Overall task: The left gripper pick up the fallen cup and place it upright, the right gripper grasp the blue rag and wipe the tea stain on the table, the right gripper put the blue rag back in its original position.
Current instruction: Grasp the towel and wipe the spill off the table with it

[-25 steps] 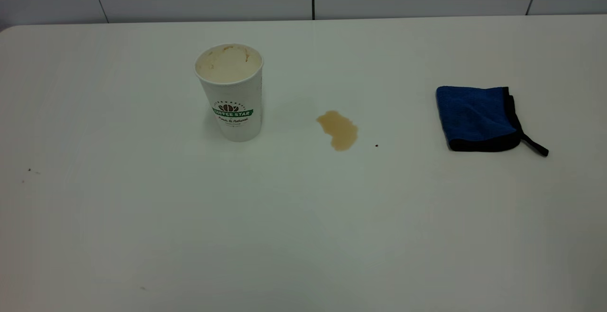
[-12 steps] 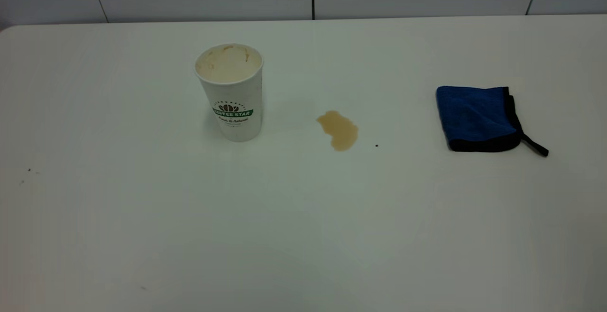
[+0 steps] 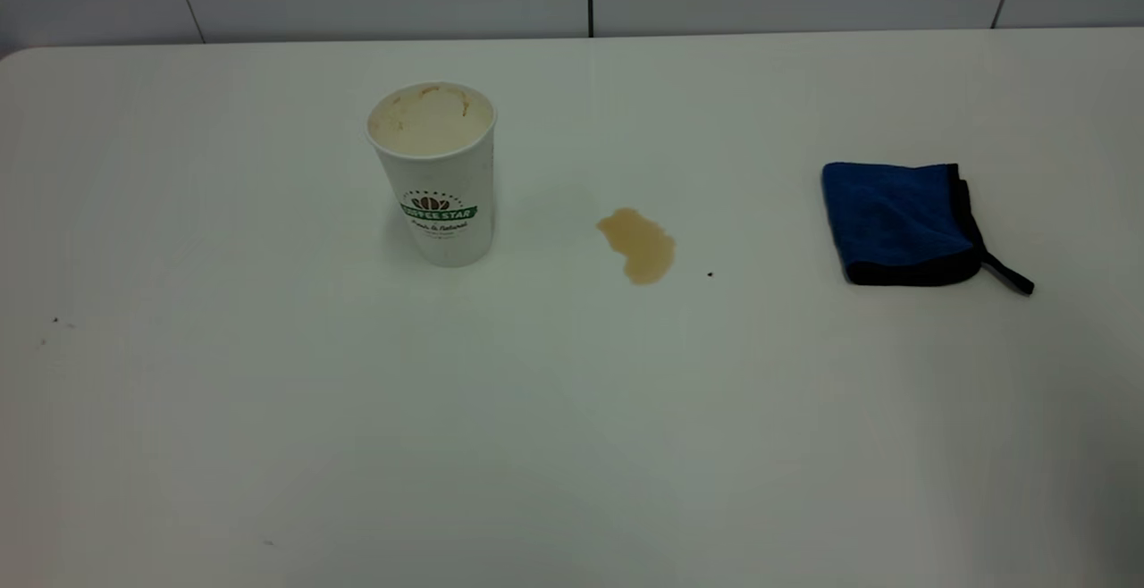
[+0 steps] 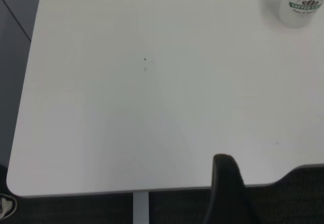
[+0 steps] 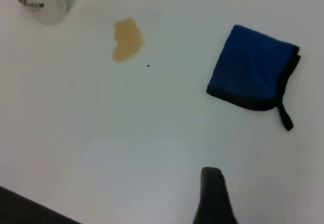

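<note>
At the near edge of the table, outside the exterior view, both arms sit back from the work. Of the left gripper only one dark finger shows in its wrist view, above the near-left corner of the tabletop, so whether its claw is spread or pressed together cannot be told. The right gripper likewise shows just one black finger over bare white surface near the rag, and its claw state cannot be told either; neither touches anything.

Outward from the right gripper lies the blue rag, folded flat on the right side of the table, its black loop strap trailing to the right. Well apart to its left is the tea stain, a light-brown blotch with a tiny black speck just to its right. Farther left the cup stands upright, mouth up, tan-stained inside, clear of the stain.
</note>
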